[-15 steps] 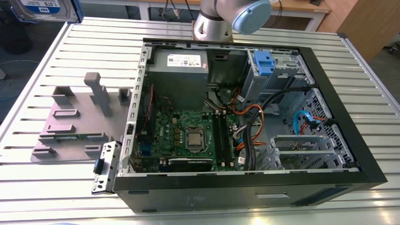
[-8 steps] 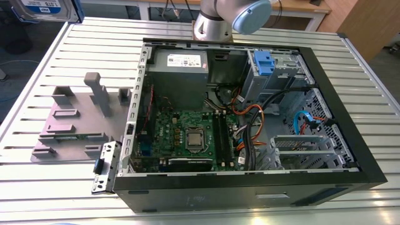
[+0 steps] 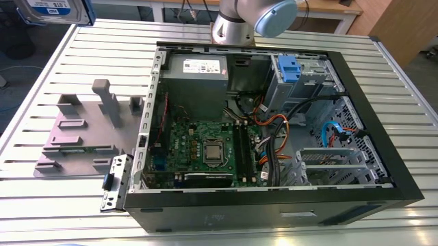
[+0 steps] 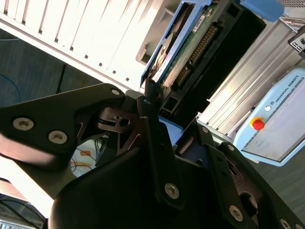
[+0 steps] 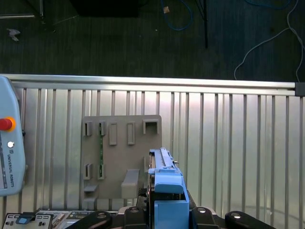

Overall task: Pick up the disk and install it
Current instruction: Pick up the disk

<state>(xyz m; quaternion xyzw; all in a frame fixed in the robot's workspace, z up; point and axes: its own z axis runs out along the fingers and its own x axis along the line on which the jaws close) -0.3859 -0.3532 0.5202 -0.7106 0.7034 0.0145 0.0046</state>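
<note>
In the exterior view, holds the disk (image 3: 51, 10) high at the exterior view's left, well apart from the open computer case (image 3: 274, 207), with its blue-and-white label facing out, print left unread. In the second wrist view, clamps the gripper (image 4: 159, 98) fingers (image 4: 148, 119) on 1 end, likely to leave the blue rail (image 4: 163, 40) free for sliding into a bay. In the first wrist view, poises it edge-on above the grey fixture plate (image 5: 119, 157).

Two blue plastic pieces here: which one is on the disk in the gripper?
The blue rail on the disk, clamped in the gripper in the first wrist view. The other, a blue latch, sits in the case's drive bay.
</note>
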